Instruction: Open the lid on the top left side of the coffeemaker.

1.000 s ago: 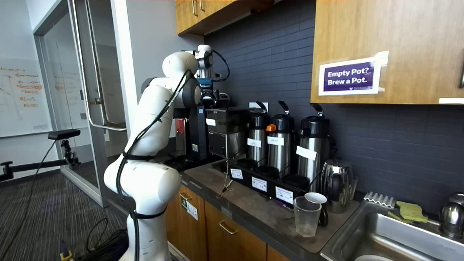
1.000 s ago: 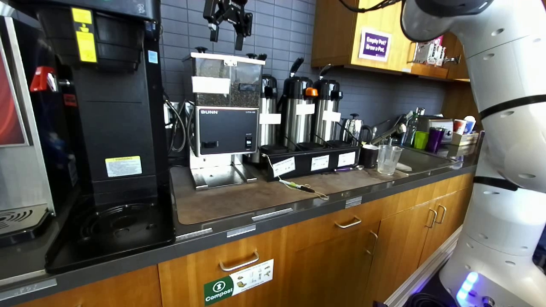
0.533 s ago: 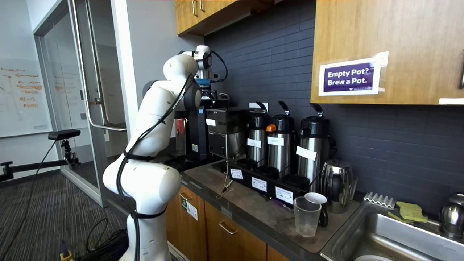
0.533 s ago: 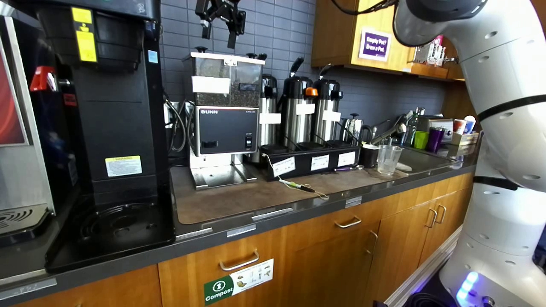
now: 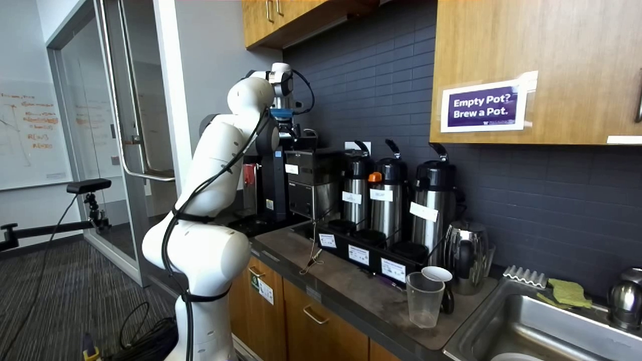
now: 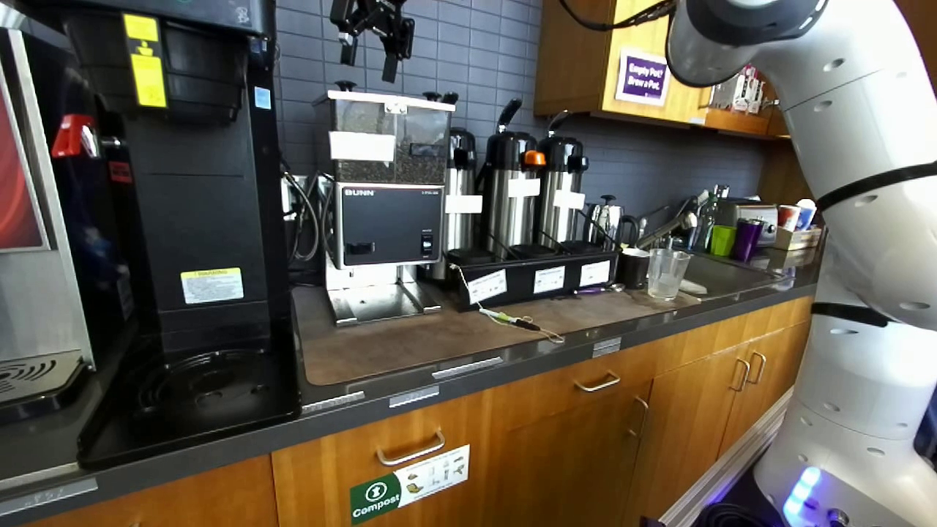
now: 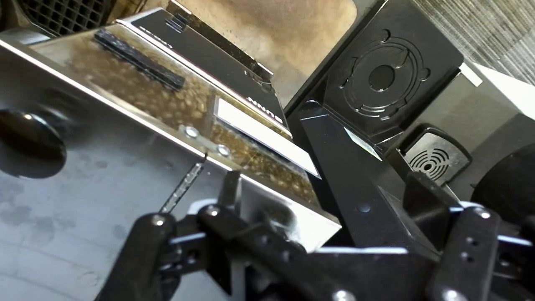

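I take the coffeemaker to be the boxy black-and-steel BUNN machine with a clear bean hopper, in an exterior view (image 6: 392,223); it shows in the wrist view too (image 7: 225,58). Its lid, the left half of the flat top, is down; its front edge shows in an exterior view (image 6: 359,96), with a black knob (image 6: 345,85) on top. In the wrist view the lid is shiny (image 7: 292,217) and partly hidden by my gripper (image 7: 330,196). My gripper is open and empty above the top left of the machine, apart from the knob (image 6: 370,63).
A tall black brewer (image 6: 212,212) stands close on the machine's left. Pump pots (image 6: 512,197) stand to its right in a black rack (image 6: 542,282). A tiled wall (image 6: 476,73) is behind. A glass (image 6: 667,274) and mug stand near the sink.
In an exterior view, my gripper has moved left and slightly up over the machine's top. The arm's upper links have shifted a little too. The lid has not moved.
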